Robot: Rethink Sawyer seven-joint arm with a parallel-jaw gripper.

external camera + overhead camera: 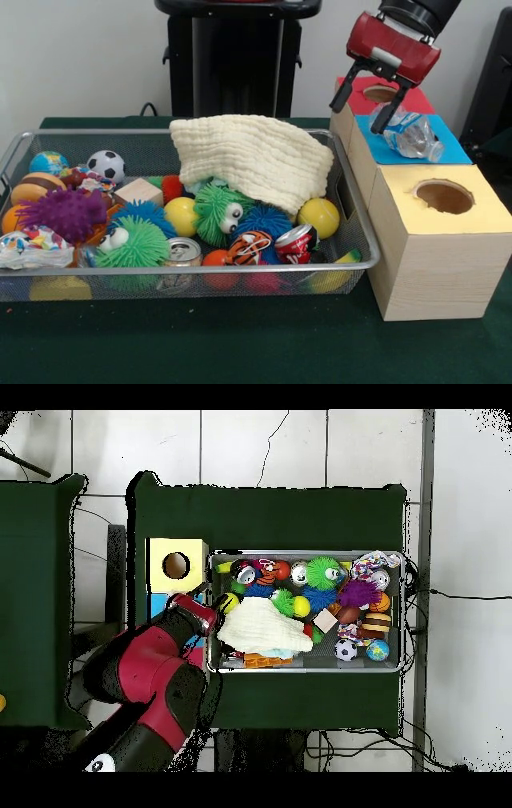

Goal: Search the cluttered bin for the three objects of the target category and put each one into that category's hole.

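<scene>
The bin (240,270) is a wide silver wire-mesh basket full of toys, with a cream cloth (252,156) draped over its back right part. Three boxes stand to its right, with a red top (416,102), a blue top (452,150) and a yellow top (464,216) with a round hole (444,196). A crumpled clear plastic bottle (412,136) lies on the blue top. My gripper (364,108) hangs open just above and left of the bottle, one fingertip (382,124) close to it. In the overhead view my arm (150,669) hides the blue and red boxes; the yellow box (177,564) and the bin (405,614) show.
In the bin lie a crushed silver can (182,252), a crushed red can (296,242), yellow balls (320,216), green fuzzy toys (216,210), a purple fuzzy ball (64,214), a soccer ball (106,166) and a wooden block (140,192). The black pedestal (232,56) stands behind.
</scene>
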